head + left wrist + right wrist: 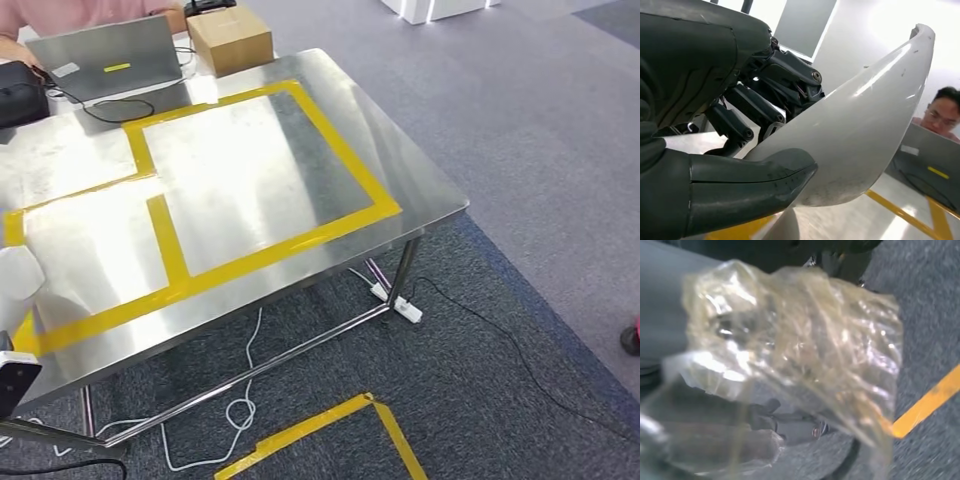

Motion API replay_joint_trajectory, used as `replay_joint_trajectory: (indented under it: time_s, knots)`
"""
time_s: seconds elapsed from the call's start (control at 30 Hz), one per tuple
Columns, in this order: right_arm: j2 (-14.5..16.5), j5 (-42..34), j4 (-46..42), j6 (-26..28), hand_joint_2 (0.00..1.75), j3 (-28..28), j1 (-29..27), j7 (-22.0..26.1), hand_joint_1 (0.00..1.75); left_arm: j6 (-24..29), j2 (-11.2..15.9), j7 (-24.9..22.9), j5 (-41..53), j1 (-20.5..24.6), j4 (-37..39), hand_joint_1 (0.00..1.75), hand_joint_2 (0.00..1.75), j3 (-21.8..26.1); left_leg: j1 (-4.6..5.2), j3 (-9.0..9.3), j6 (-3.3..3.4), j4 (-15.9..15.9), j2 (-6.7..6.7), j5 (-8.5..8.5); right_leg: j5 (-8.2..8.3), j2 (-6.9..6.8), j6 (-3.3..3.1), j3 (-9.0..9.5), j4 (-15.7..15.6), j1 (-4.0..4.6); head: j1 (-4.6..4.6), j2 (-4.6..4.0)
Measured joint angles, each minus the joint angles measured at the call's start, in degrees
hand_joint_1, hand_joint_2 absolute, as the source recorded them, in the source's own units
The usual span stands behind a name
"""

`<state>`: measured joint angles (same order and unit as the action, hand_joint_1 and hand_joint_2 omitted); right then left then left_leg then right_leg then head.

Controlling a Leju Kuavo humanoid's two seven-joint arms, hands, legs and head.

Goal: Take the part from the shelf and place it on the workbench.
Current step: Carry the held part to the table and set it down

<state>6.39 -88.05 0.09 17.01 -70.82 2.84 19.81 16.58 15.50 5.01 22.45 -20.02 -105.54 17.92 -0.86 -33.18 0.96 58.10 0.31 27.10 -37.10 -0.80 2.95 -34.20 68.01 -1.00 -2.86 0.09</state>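
Left hand (715, 150) thumb and dark fingers (753, 105) grip curved white part (866, 125) | part (16, 272) over bench (249, 190) at 9 o'clock edge, yellow tape (170, 240) beneath | laptop (106, 55), cardboard box (229, 38) at 12 o'clock | right hand (791, 425) behind crinkled clear film (791, 340), fingers' state cannot be told

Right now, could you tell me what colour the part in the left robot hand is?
Glossy white: the part, gripped by the left robot hand, shows best in the left wrist view.
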Motion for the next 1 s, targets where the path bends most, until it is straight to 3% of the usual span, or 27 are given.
replay_joint_trajectory:
  time_s: [0.03,0.07,0.1,0.13,0.2,0.27,0.33,0.37,0.43,0.5,0.53,0.57,0.6,0.67,0.73,0.8,0.87,0.93,1.0]
  knots:
    - [0.1,0.0,0.0,0.0,0.00,-0.1,0.0,-0.1,0.00,-0.3,-0.2,0.2,-0.1,-0.2,0.0,1.75,1.75,0.6,0.15,0.02,0.20,0.0,-0.55,0.07,-1.27,0.38,-0.13,-2.25,4.0,0.06,0.00,0.00]
    - [0.1,0.1,0.0,0.0,0.00,-0.2,0.0,-0.1,0.00,-0.5,-0.4,0.3,-0.2,-0.4,0.0,1.75,1.75,1.1,0.30,0.09,0.32,0.0,-1.18,0.13,-1.44,0.55,-0.31,-3.80,6.4,0.14,-0.01,0.00]
    - [0.2,0.1,0.0,0.0,0.00,-0.3,0.0,-0.1,0.00,-0.6,-0.6,0.4,-0.2,-0.6,0.0,1.75,1.75,1.6,0.43,0.21,0.38,0.0,-1.89,0.20,-0.32,0.68,-0.56,-4.20,6.3,0.24,-0.01,0.00]
    - [0.2,0.1,0.0,0.0,0.00,-0.3,0.1,-0.1,0.00,-0.7,-0.8,0.5,-0.1,-0.7,0.0,1.75,1.75,2.0,0.54,0.39,0.39,0.1,-2.63,0.26,1.79,0.90,-0.88,-3.48,3.9,0.35,-0.02,0.00]
    - [0.3,0.1,0.0,0.0,0.00,-0.3,0.1,-0.1,0.00,-0.8,-1.2,0.7,0.2,-0.8,-0.1,1.75,1.75,2.7,0.75,0.66,0.27,0.1,-4.03,0.46,6.27,2.60,-1.74,-0.30,-4.0,0.45,-0.03,0.00]
    - [0.3,0.1,0.0,0.1,0.00,-0.4,0.2,-0.1,0.00,-1.1,-1.5,0.7,0.6,-0.8,-0.2,1.75,1.75,3.0,0.79,0.53,-0.15,0.2,-5.26,0.57,7.63,4.10,-2.16,2.13,-9.0,0.46,-0.07,0.00]
    - [0.3,0.1,0.0,0.1,0.00,-0.6,0.3,-0.2,0.00,-1.3,-1.8,0.8,0.9,-1.0,-0.2,1.75,1.75,3.5,0.60,0.28,-0.86,0.1,-6.35,0.44,7.35,3.74,-2.28,2.95,-10.0,0.50,-0.05,0.00]
    - [0.4,0.1,0.0,0.1,0.00,-0.7,0.3,-0.2,0.00,-1.4,-1.9,0.8,1.1,-1.1,-0.3,1.75,1.75,3.7,0.52,0.24,-1.22,0.2,-6.19,0.50,7.48,3.27,-2.49,3.14,-10.3,0.47,-0.08,0.00]
    - [0.6,0.1,0.0,0.1,0.00,-0.8,0.4,-0.2,0.00,-1.6,-2.2,0.8,1.5,-1.0,-0.5,1.75,1.75,4.2,0.55,-0.64,-1.93,2.3,-4.02,1.96,7.67,2.17,-2.96,3.67,-11.0,0.24,-0.40,0.00]
    - [0.6,0.1,0.0,0.0,0.00,-0.8,0.3,-0.2,0.00,-1.7,-2.4,0.8,1.6,-0.8,-0.7,1.75,1.75,4.5,0.38,-3.56,-2.59,8.6,-1.51,5.27,7.51,0.97,-3.26,4.04,-11.2,0.21,-0.69,0.00]
    - [0.6,0.1,0.0,0.0,0.00,-0.9,0.3,-0.2,0.00,-1.7,-2.6,0.8,1.6,-0.8,-0.7,1.75,1.75,4.5,0.20,-5.39,-2.85,12.2,-1.13,6.73,7.35,0.34,-3.32,4.16,-11.1,0.22,-0.71,0.00]
    - [0.7,0.1,0.0,0.0,0.00,-0.9,0.3,-0.2,0.00,-1.7,-2.7,0.8,1.6,-0.8,-0.7,1.75,1.75,4.5,0.00,-6.68,-3.07,14.7,-0.96,7.27,7.17,-0.26,-3.33,4.31,-11.1,0.22,-0.70,0.00]
    - [0.7,0.1,0.0,0.0,0.00,-1.0,0.2,-0.2,0.00,-1.7,-2.8,0.7,1.6,-0.9,-0.7,1.75,1.75,4.6,-0.17,-7.12,-3.26,15.3,-0.85,6.71,6.98,-0.86,-3.27,4.51,-11.1,0.21,-0.70,0.00]
    - [0.7,0.1,-0.1,0.0,0.00,-1.1,0.3,-0.2,0.00,-1.7,-2.9,0.7,1.6,-0.9,-0.7,1.75,1.75,4.7,-0.45,-4.83,-3.49,10.4,-0.13,2.75,6.48,-1.97,-3.02,5.18,-11.1,0.17,-0.70,0.00]
    - [0.7,0.1,0.0,0.0,0.00,-1.2,0.3,-0.1,0.00,-1.8,-3.0,0.7,1.7,-0.8,-0.7,1.75,1.75,4.8,-0.20,-1.40,-3.23,3.6,1.79,0.00,5.79,-2.89,-2.34,5.60,-11.1,0.42,-0.77,0.00]
    - [0.8,0.1,0.0,0.0,0.00,-1.2,0.4,-0.1,0.00,-2.1,-3.2,0.8,2.0,-0.7,-0.9,1.75,1.75,5.0,0.22,-0.13,-2.37,0.9,2.82,0.12,5.23,-3.77,-1.58,5.71,-11.1,0.76,-0.74,0.00]
    - [0.8,0.1,0.0,0.0,0.00,-1.2,0.6,-0.1,0.00,-2.5,-3.4,1.0,2.2,-0.6,-1.0,1.75,1.75,5.1,0.26,-0.11,-1.43,0.7,2.11,0.33,4.91,-4.57,-1.04,6.09,-11.3,0.79,-0.65,0.01]
    - [0.8,0.1,0.0,0.0,0.00,-1.3,0.9,0.0,0.00,-2.7,-3.8,1.6,2.1,-0.3,-1.1,1.75,1.75,5.1,0.18,0.07,-1.09,0.6,1.59,0.29,4.75,-4.69,-1.58,6.52,-11.6,0.82,-0.47,0.01]
    - [0.8,0.1,0.0,-0.2,0.00,-1.5,1.1,0.1,0.00,-2.7,-4.2,2.5,1.9,0.4,-1.1,1.75,1.75,4.6,0.22,0.20,-1.05,0.5,1.38,0.32,4.80,-4.49,-2.86,6.70,-11.8,0.88,-0.28,0.01]
